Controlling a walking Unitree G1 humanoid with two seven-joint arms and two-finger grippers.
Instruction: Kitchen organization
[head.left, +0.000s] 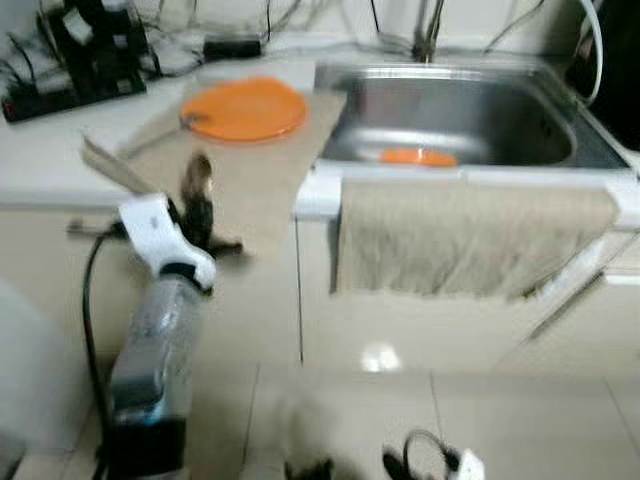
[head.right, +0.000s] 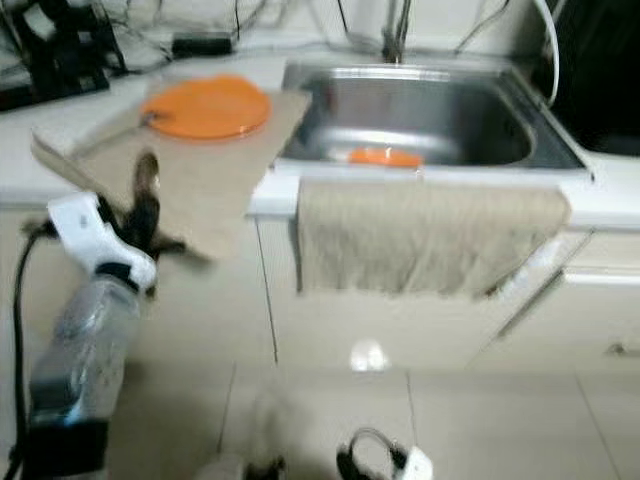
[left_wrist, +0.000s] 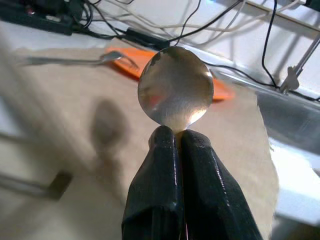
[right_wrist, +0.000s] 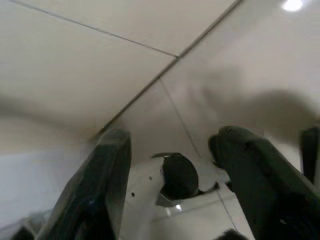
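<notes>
Across the head views, a white surface (head.left: 60, 150) is seen with a beige mat (head.left: 250, 160) draped over its front edge, an orange plate (head.left: 245, 108) on the mat, and open mat left before the plate. A sink (head.left: 560, 110) lies to the right, a towel (head.left: 470, 235) hung over its rim. The left hand (head.left: 200, 205) is raised before the mat, blurred. From the left wrist, its fingers (left_wrist: 165, 180) are pressed together on a spoon (left_wrist: 175, 87), bowl upward. From the right wrist, the right hand (right_wrist: 170, 145) is spread wide over floor tiles (right_wrist: 100, 65), grasping nothing.
</notes>
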